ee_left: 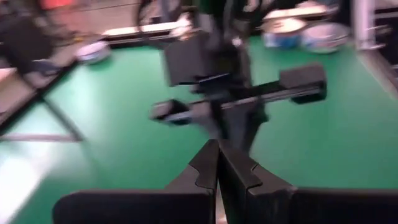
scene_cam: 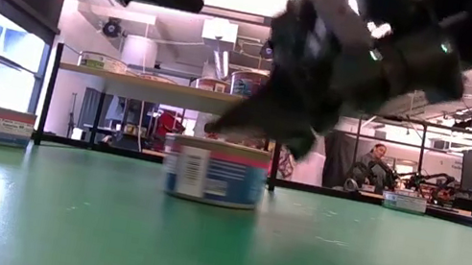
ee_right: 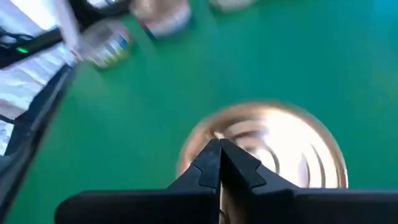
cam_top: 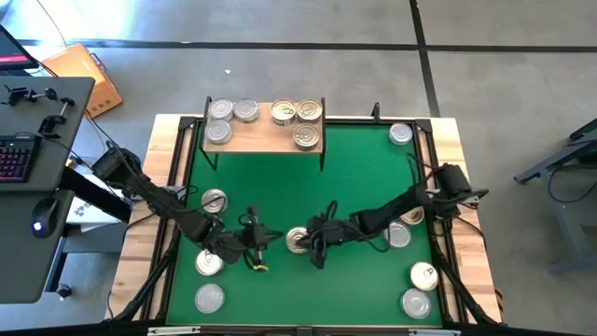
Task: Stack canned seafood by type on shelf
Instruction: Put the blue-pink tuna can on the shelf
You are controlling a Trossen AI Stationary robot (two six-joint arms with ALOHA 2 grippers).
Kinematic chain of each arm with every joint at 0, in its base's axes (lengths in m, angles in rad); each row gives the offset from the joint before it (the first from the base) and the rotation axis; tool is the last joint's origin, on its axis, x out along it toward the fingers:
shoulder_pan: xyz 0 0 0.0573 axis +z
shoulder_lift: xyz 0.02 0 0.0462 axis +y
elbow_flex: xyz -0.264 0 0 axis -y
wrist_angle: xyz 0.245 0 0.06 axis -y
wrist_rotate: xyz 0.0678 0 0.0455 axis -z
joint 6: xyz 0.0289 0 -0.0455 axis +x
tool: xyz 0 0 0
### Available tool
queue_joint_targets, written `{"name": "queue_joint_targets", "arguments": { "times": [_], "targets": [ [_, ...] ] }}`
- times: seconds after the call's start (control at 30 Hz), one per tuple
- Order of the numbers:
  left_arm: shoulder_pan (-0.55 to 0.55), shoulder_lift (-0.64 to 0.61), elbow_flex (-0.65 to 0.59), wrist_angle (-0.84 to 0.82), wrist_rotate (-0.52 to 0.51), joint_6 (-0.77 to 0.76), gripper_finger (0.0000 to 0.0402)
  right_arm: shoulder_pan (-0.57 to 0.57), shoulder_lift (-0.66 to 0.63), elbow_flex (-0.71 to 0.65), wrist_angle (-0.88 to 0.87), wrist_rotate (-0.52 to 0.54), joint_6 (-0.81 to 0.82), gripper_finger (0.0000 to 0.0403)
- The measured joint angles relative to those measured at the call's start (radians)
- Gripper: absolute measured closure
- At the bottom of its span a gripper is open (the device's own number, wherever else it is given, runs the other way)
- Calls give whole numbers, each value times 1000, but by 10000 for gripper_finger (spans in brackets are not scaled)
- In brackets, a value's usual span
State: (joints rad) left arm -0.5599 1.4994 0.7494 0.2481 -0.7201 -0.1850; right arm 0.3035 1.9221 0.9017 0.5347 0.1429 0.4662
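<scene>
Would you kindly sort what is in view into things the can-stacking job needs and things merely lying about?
Job:
- shelf, silver cans and gold cans on it
- gold can at right gripper
- loose cans on mat

Lying about:
- keyboard
- mouse
- cardboard box

We see open green mat (cam_top: 280, 187) between the shelf (cam_top: 266, 138) and the two arms, with one tin (cam_top: 214, 200) at its left edge and another in its top right corner. Lower down, the left claw (cam_top: 254, 245) and right claw (cam_top: 312, 245) crowd the middle around a gold-lidded tin (cam_top: 298, 240). Tins line both sides of the desk (cam_top: 166, 168), and the shelf's front middle is bare.
</scene>
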Motion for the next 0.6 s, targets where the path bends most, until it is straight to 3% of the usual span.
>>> {"name": "queue_joint_targets", "arguments": {
  "times": [0.1, 0.23, 0.4, 0.6],
  "targets": [
    [31, 0, 0, 16, 105, -19, 401, 25, -21, 56, -25, 8, -83, 403],
    [95, 12, 0, 1, 234, -62, 401, 83, -90, 89, -193, 49, -135, 403],
    [205, 80, 0, 4, 379, -74, 401, 155, -173, 97, -360, 164, -134, 403],
    [321, 169, -1, 14, 534, -74, 401, 191, -180, 96, -397, 248, -128, 403]
  ]
}}
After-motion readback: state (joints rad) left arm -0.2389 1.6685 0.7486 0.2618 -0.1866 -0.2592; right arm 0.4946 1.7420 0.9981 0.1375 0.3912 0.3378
